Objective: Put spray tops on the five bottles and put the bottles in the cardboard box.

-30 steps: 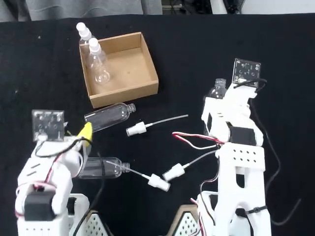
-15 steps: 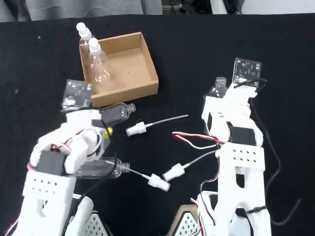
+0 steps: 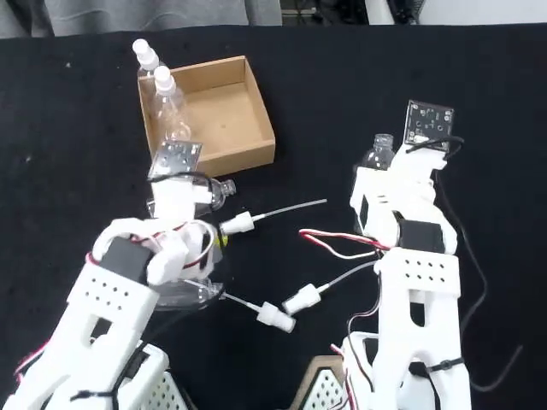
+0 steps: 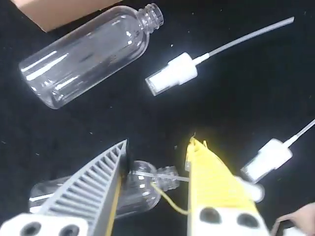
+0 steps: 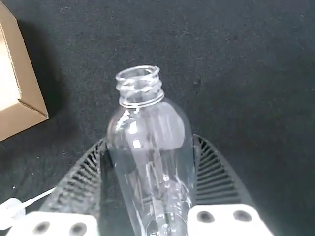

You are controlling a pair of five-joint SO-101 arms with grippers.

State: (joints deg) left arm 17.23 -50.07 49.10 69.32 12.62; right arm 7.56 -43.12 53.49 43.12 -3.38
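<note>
bottle (image 5: pixel 147 147) clear glossy plastic; spray top (image 4: pixel 172 74) smooth white plastic; cardboard box (image 3: pixel 218 161) matt brown; table cover (image 3: pixel 385 77) matt black, looks cloth.

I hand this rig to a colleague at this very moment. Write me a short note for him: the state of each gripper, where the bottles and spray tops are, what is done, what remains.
Left gripper: open, over a lying bottle. A spray top has its tube in this bottle's neck but is not seated.
Right gripper: shut on an open bottle.
Second open bottle lies beside the cardboard box, with a loose top near it. A further top is near the right arm.
Done: two capped bottles stand at the box's far left corner.
Left: cap three bottles and box them.
</note>
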